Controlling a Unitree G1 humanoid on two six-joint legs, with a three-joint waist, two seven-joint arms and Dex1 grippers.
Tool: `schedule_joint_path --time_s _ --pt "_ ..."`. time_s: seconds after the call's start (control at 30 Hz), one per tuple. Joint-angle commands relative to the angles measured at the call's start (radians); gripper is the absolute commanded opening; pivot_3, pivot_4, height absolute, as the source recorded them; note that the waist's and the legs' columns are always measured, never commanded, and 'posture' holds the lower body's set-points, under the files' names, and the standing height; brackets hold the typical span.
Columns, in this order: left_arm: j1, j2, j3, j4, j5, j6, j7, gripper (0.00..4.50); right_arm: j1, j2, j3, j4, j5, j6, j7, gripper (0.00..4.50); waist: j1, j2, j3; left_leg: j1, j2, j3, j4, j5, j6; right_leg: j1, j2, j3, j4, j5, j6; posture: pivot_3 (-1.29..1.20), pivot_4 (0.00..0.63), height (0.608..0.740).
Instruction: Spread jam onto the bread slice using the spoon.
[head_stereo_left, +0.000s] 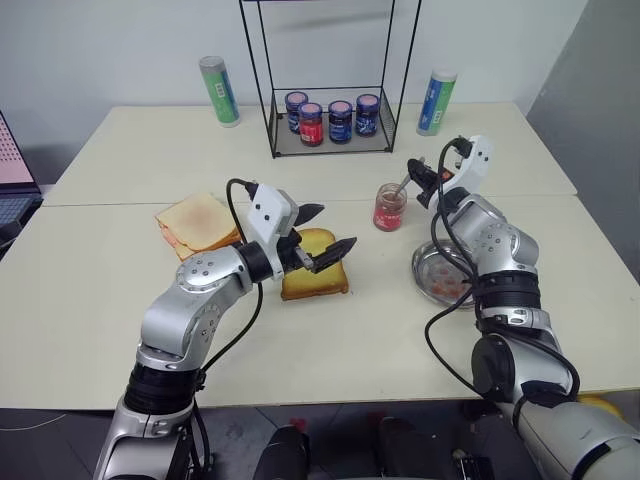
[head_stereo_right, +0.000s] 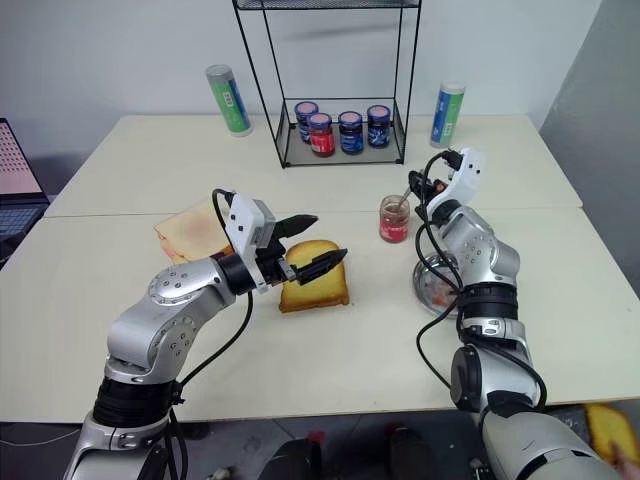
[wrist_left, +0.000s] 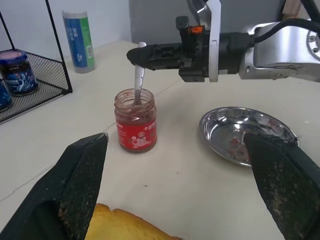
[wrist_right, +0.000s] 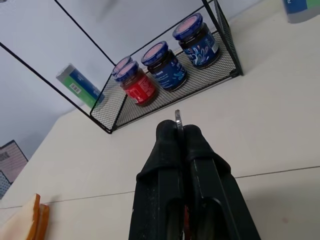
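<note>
Two pale tables (head_stereo_left: 120, 300) abutting, white wall (head_stereo_left: 120, 50)

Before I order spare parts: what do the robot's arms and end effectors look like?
Both arms are silver metal with black joint bands and loose black cables. The left end effector and right end effector each carry a white wrist housing and two black fingers.

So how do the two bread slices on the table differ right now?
The golden-yellow bread slice is thick, with an orange-brown crust, and lies under the open left gripper. The paler slice has a pinkish centre, looks stacked on another slice, and lies farther to the robot's left, clear of the gripper. Both lie flat on the table, and neither shows jam on top.
</note>
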Motion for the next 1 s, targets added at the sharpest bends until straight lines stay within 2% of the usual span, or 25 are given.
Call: schedule_joint_path --time_s 0.03,0.27,0.57,0.87,1.0 --pt "-0.019 0.0 0.002 -0.021 0.002 -0.025 -0.009 4.5 -0.037 -0.001 -0.022 -0.056 0.033 -0.002 -0.015 0.07 0.0 0.0 0.0 0.0 0.0 0.0 0.0 0.0 0.0 0.0 0.0 0.0 0.0 0.0 0.0 0.0 0.15 0.74" --pt "-0.02 0.002 0.002 -0.018 0.003 -0.026 -0.012 4.5 -0.046 0.0 -0.056 -0.048 0.059 0.0 -0.045 0.07 0.0 0.0 0.0 0.0 0.0 0.0 0.0 0.0 0.0 0.0 0.0 0.0 0.0 0.0 0.0 0.0 0.15 0.74" --pt "-0.017 0.009 0.009 -0.015 0.007 -0.027 -0.018 4.5 -0.065 0.028 -0.149 -0.023 0.169 0.045 -0.117 0.07 0.0 0.0 0.0 -0.001 0.0 0.0 0.0 0.0 0.0 -0.001 0.0 0.0 0.0 0.0 0.0 0.0 0.15 0.74" --pt "-0.012 0.012 0.012 -0.018 0.006 -0.027 -0.019 4.5 -0.058 0.022 -0.13 -0.031 0.155 0.038 -0.115 0.07 0.0 0.0 0.0 -0.002 0.0 0.001 0.0 0.0 0.0 -0.003 0.0 0.0 0.001 0.0 0.0 0.0 0.15 0.74" --pt "-0.01 0.012 0.011 -0.02 0.005 -0.026 -0.02 4.5 -0.034 -0.012 -0.005 -0.073 0.038 -0.023 -0.04 0.07 -0.001 0.0 0.0 -0.003 0.0 0.001 0.0 0.0 0.0 -0.004 0.0 0.0 0.001 0.0 0.0 0.0 0.15 0.74"
